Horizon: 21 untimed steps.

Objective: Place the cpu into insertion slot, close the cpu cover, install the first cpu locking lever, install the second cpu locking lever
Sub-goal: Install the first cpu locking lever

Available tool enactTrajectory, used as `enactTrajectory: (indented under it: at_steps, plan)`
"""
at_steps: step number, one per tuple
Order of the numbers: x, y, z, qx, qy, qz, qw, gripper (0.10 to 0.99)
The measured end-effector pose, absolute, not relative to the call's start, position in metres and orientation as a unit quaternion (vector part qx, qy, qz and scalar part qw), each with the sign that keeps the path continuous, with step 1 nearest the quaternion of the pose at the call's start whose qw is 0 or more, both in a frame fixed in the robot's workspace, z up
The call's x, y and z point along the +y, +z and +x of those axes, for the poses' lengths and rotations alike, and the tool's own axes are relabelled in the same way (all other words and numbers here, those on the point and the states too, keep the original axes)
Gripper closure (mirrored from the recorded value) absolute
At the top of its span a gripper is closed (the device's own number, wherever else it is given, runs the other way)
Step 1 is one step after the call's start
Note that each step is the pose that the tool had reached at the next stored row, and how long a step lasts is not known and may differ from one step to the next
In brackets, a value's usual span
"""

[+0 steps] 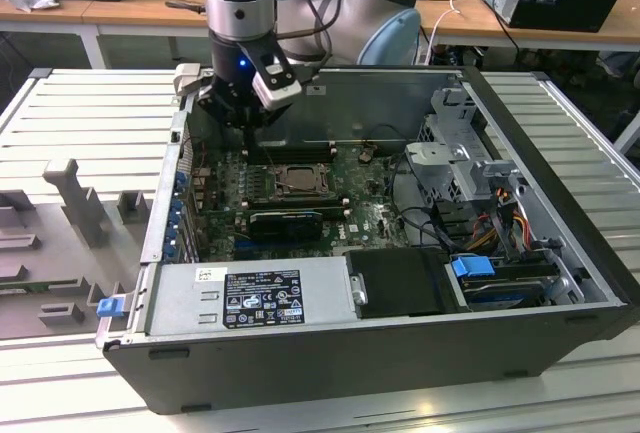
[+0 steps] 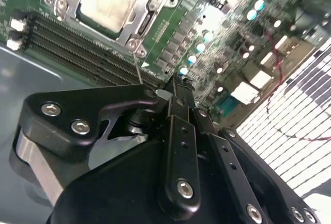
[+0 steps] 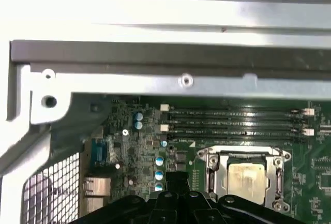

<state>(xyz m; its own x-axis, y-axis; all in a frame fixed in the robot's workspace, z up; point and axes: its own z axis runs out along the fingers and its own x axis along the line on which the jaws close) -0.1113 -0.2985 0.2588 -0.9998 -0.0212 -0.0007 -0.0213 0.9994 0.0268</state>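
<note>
The cpu (image 3: 248, 176) lies in its socket on the green motherboard (image 3: 129, 141), pale silver top up; it also shows in the second wrist view, cpu (image 2: 108, 0), and the exterior view, cpu (image 1: 300, 179). The cpu cover (image 3: 213, 175) lies flat around it as a grey metal frame (image 2: 146, 17). A thin locking lever (image 2: 137, 63) rises from a socket corner toward the gripper. My gripper (image 2: 177, 85) hovers above the board beside the socket, near the case's back wall (image 1: 380, 98). Its black fingertips (image 3: 176, 175) are pressed together with nothing seen between them.
Memory slots (image 3: 238, 123) run between the socket and the case wall. A black expansion card (image 1: 285, 221) sits in front of the socket. The power supply (image 1: 250, 298) fills the near side, and drive cages with cables (image 1: 470, 168) stand at the exterior view's right.
</note>
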Motion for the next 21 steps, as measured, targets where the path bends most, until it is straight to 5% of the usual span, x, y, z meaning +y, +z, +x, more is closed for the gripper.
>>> enactTrajectory:
  at_steps: [21]
  plan:
    - [-0.285, 0.254, -0.098, 1.0, 0.012, -0.011, 0.0, 0.98]
